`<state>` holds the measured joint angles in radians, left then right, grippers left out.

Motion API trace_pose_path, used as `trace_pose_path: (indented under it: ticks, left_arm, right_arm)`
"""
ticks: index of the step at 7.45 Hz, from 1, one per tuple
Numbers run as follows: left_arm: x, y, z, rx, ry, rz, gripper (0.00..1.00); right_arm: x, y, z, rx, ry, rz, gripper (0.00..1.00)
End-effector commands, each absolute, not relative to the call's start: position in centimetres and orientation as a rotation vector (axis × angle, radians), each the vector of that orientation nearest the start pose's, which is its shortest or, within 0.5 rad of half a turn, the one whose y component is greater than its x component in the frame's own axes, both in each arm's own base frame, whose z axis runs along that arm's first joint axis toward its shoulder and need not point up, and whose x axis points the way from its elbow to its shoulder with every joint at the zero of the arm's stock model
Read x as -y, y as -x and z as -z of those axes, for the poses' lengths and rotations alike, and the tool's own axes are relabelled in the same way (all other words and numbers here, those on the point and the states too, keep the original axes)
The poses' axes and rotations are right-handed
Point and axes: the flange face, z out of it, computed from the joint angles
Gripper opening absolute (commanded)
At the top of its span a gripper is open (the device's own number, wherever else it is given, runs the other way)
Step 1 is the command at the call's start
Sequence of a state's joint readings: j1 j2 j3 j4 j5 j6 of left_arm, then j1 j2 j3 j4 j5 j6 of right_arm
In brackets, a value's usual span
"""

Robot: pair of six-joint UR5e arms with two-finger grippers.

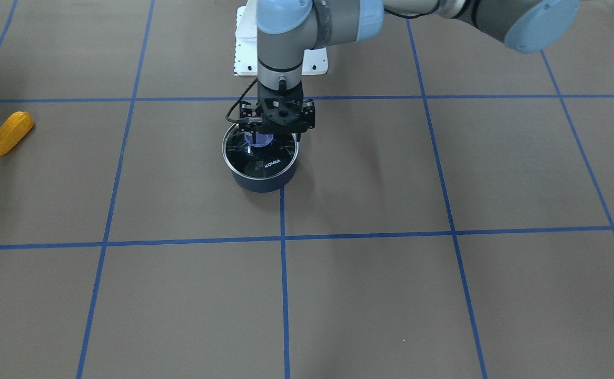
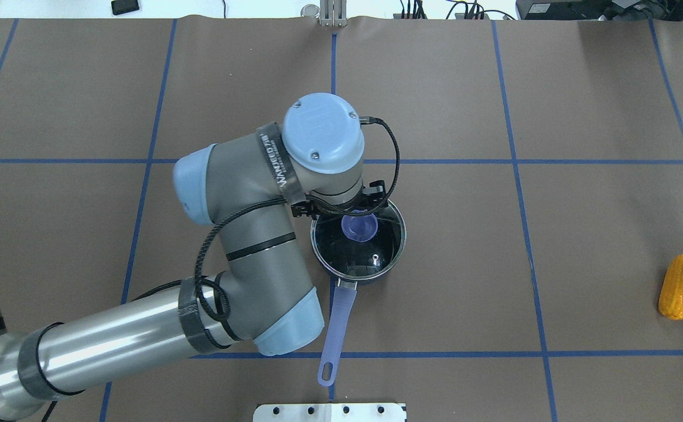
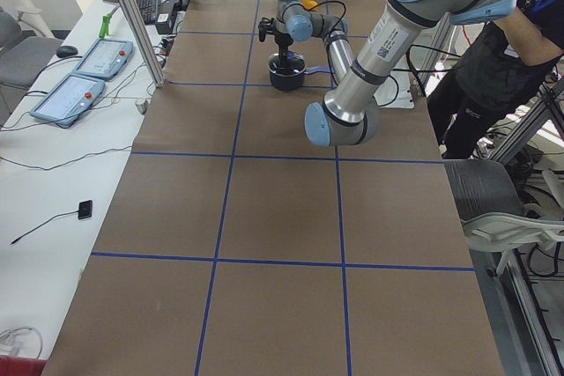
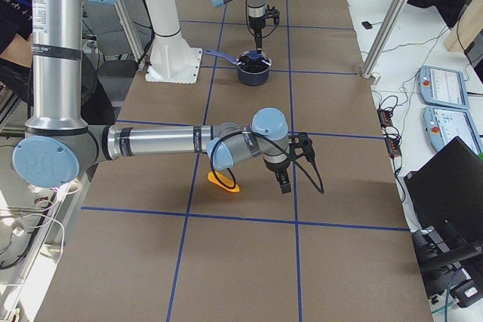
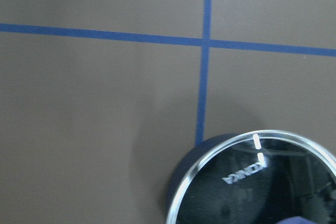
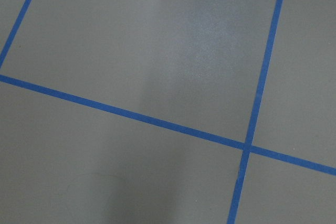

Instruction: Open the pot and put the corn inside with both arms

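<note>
The dark pot [image 1: 262, 181] stands mid-table with its glass lid [image 1: 265, 158] on and its purple handle [image 2: 337, 328] pointing toward the robot. My left gripper [image 1: 257, 139] points straight down with its fingers at the lid's purple knob [image 2: 358, 227]. They are open and do not grip it. The lid also shows in the left wrist view [image 5: 252, 182]. The corn [image 1: 9, 134] lies far to the robot's right [image 2: 676, 286]. My right gripper [image 4: 284, 185] shows in the exterior right view, hovering beside the corn [image 4: 223, 182]. I cannot tell its state.
The white pedestal base [image 2: 330, 412] stands at the table's near edge behind the pot. Blue tape lines grid the brown table. A side bench with control pendants [image 3: 88, 59] and metal posts runs along the far edge. A person [image 3: 493, 59] stands beside the robot.
</note>
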<state>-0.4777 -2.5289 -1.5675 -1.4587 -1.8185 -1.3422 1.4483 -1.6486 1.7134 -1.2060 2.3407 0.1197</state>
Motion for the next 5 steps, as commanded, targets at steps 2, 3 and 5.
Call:
trace_pose_path:
  ticks: [2, 3, 5]
  left_arm:
    - [41.10, -61.07, -6.27, -0.853, -0.064, 0.133, 0.99]
    - [41.13, -61.16, -6.64, -0.849, -0.063, 0.133, 0.99]
    - [41.13, -61.09, -6.76, -0.848, -0.067, 0.132, 0.94]
  right_arm:
    - [48.28, -0.49, -58.52, 0.802, -0.311, 0.166, 1.00]
    - [48.28, -0.49, -58.52, 0.802, -0.311, 0.166, 1.00]
    - [48.28, -0.49, -58.54, 0.802, -0.310, 0.166, 1.00]
